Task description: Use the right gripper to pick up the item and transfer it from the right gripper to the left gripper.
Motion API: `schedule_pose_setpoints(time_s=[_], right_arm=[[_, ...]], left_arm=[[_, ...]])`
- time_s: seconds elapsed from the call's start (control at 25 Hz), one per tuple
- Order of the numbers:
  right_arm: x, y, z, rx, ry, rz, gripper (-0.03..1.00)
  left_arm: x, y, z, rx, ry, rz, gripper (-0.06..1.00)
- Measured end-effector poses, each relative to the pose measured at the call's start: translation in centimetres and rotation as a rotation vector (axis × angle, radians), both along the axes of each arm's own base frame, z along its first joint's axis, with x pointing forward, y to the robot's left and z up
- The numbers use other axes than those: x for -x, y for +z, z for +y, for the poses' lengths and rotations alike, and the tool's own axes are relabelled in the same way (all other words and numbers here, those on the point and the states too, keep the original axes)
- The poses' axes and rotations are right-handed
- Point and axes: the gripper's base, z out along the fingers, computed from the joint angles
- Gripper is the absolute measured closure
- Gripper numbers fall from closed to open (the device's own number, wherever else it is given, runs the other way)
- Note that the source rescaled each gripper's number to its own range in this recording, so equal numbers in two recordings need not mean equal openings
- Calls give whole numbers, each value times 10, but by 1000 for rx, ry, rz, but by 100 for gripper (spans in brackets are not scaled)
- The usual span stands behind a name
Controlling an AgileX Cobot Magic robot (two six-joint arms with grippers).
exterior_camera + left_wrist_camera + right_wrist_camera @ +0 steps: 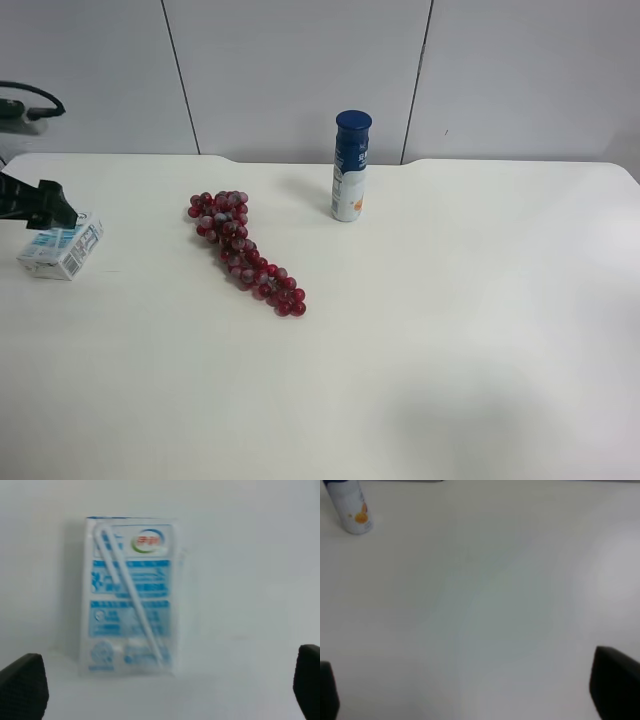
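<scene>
The item [62, 247], a small white carton with light-blue print, lies flat on the white table [450, 330] near the exterior high view's left edge. In the left wrist view the item [131, 595] shows its straw side up. My left gripper [55, 212] hovers just over its far end. The left gripper [165, 687] is open, its black fingers [22, 687] wide apart and touching nothing. My right gripper [470, 687] is open over bare table with nothing between its fingers [615, 687]. It does not show in the exterior high view.
A bunch of red grapes [245, 252] lies diagonally to the right of the carton. A tall white bottle with a blue cap [350, 166] stands near the table's far edge, and the bottle [351, 507] also shows in the right wrist view. A black cable [30, 100] hangs at the upper left.
</scene>
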Motion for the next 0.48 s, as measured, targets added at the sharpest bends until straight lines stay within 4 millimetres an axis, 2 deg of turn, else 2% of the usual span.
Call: schedule_pose_setpoints(time_s=[0.12,0.28,0.48], right_arm=[[0,0,0,0,0,0,-2],[0,0,0,0,0,0,-2],[0,0,0,0,0,0,-2]], left_arm=[[24,35,-8,35,-23,-19,-4],[65,81,-20,93,-12,-86,-4],[129,127,-34,130,2,-226,-5]])
